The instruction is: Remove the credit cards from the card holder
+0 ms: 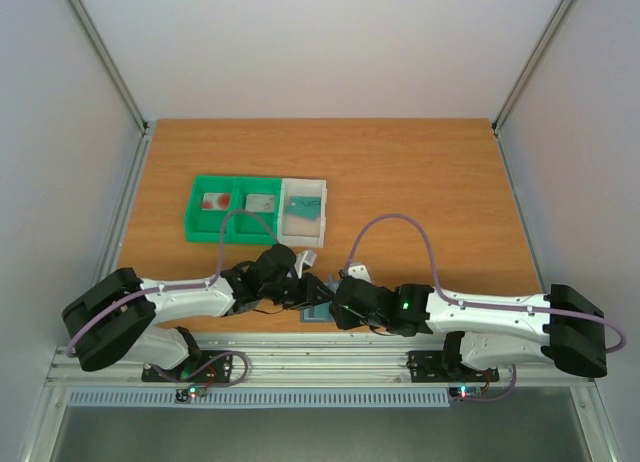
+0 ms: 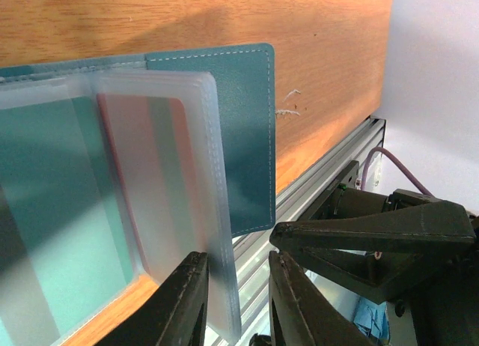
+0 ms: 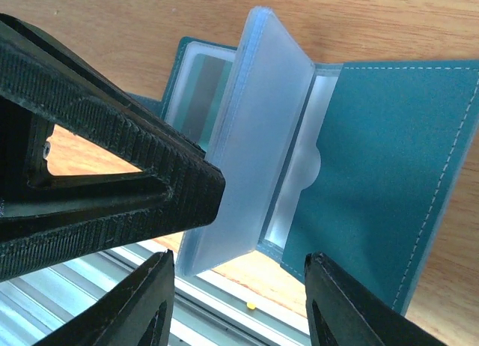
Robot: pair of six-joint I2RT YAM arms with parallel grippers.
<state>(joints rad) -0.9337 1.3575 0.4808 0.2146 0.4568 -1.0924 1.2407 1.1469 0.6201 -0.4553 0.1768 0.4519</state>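
Observation:
The card holder [image 1: 318, 310] lies open at the table's front edge, between both grippers. Its teal cover [image 2: 247, 136] is flat on the wood and its clear sleeves [image 2: 179, 174] stand fanned up. A pale reddish credit card [image 2: 142, 159] and a teal one [image 2: 60, 211] show through the sleeves. My left gripper [image 2: 238, 301] is open around the sleeves' lower edge; one finger [image 2: 179, 301] touches them, while the other stays apart. My right gripper [image 3: 239, 305] is part open below the sleeve stack [image 3: 254, 136] and the cover [image 3: 382, 159], holding nothing.
A green tray [image 1: 196, 214] at the back left holds two cards [image 1: 214, 201] in its compartments. A white tray [image 1: 322, 207] beside it holds a teal card [image 1: 303, 210]. The aluminium rail [image 1: 320, 362] runs just below the card holder. Each gripper's finger [image 3: 97, 181] crowds the other's view.

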